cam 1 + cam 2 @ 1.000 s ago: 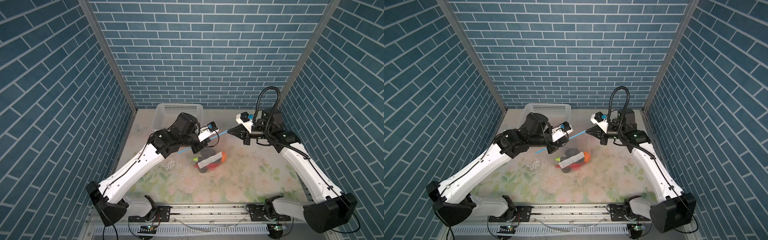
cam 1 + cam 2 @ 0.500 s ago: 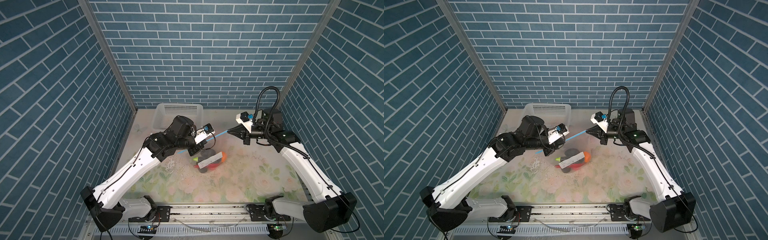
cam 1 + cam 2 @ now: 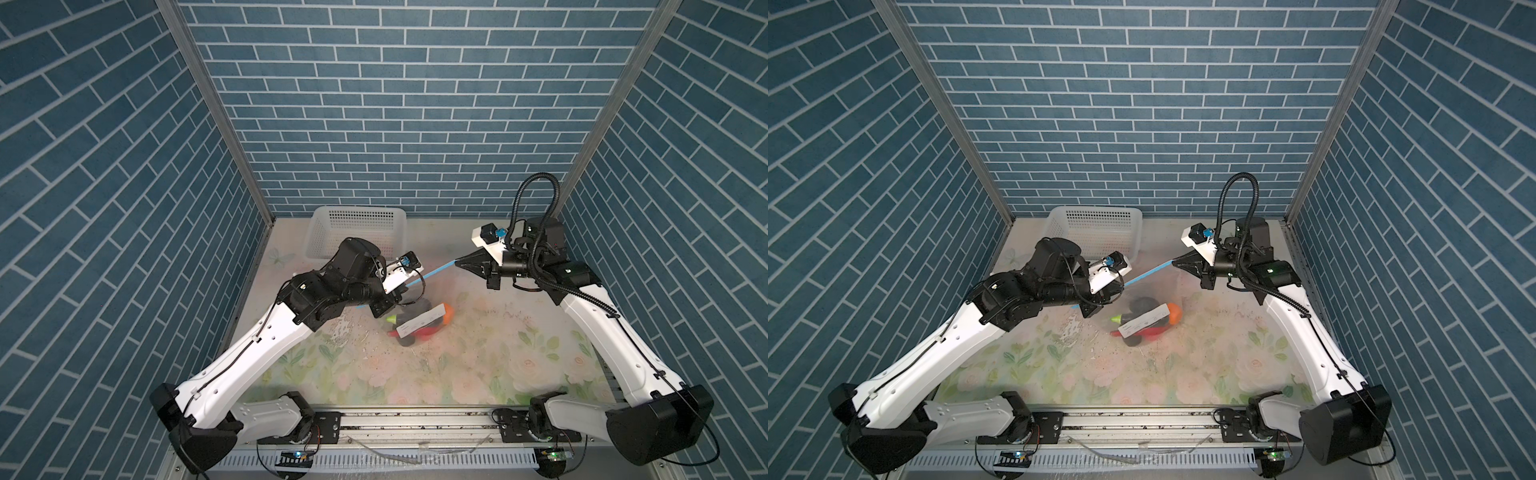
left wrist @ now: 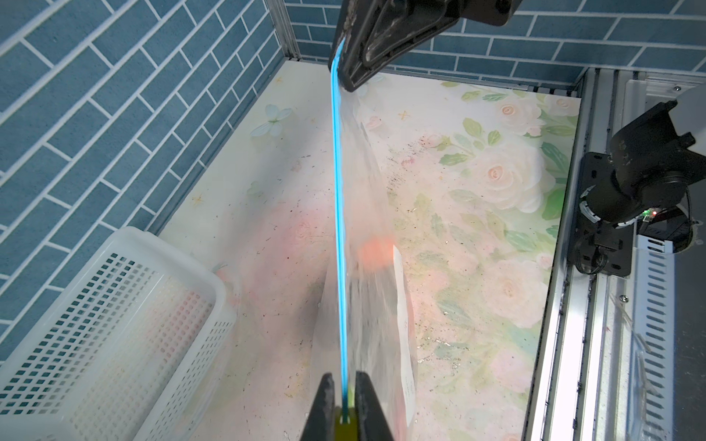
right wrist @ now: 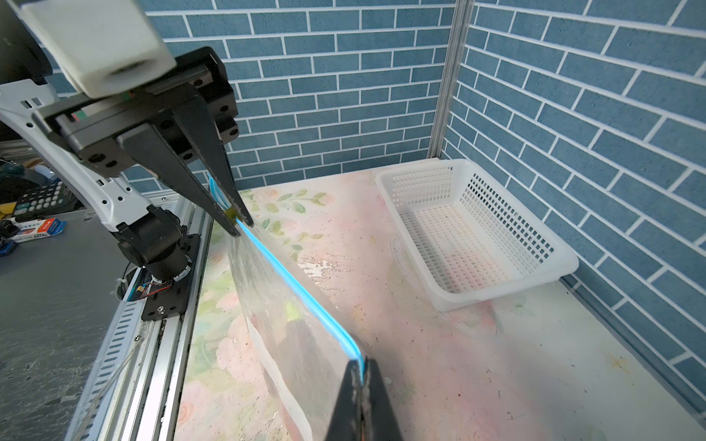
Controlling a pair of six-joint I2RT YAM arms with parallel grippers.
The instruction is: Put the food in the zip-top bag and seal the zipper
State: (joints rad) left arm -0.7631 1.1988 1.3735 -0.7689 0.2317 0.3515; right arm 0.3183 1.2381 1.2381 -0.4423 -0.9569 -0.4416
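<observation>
Zip-top bag [image 4: 374,313] hung over table [image 3: 478,365] between tools, food [image 3: 428,332] lumped at bottom. Right tool [image 5: 361,368] pinched on zipper [image 4: 338,214] end; left tool [image 4: 344,385] clamped on slider [image 5: 230,214] (advised: strip held taut, slider drawn steadily along).

A white basket [image 3: 357,226] with lots of little holes sits at the back of the table, close to the blue brick wall [image 3: 395,104]. The table top [image 3: 457,374] has pink flowers and green leaves on it. A silver rail [image 3: 415,424] runs along the front.
</observation>
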